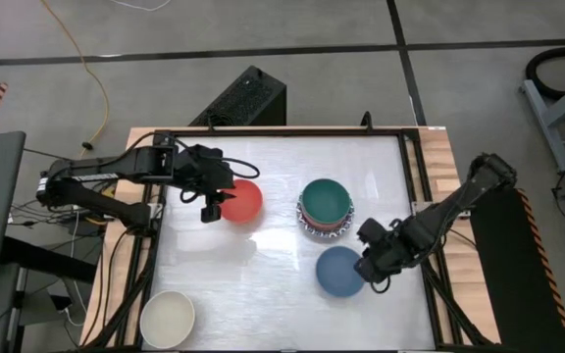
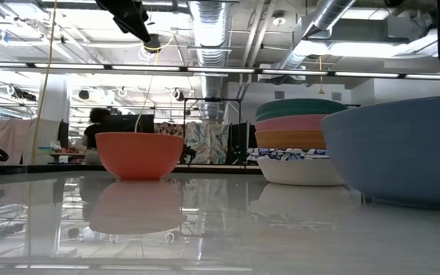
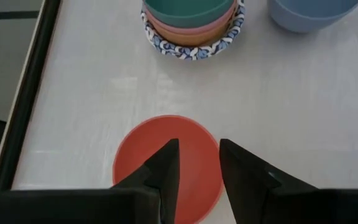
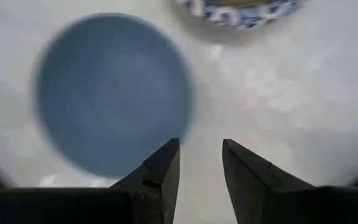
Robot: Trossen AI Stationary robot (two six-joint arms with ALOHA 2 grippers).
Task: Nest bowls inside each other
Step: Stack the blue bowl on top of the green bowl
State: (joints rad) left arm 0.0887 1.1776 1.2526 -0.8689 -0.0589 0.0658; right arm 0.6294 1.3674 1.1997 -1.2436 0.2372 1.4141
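Bowl stack [image 1: 326, 208] frame centre-right; single bowls [image 1: 242, 201] left, [image 1: 340, 271] below it, [image 1: 168, 318] at lower-left corner.

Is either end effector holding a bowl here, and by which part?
Neither. The left end effector hangs open over the red bowl; the right, open, beside the blue bowl.

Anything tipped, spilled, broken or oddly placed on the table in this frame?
Nothing stands out. The stack sits level with the dark green bowl on top. The red bowl, blue bowl and cream bowl stand upright, apart, each on the table.
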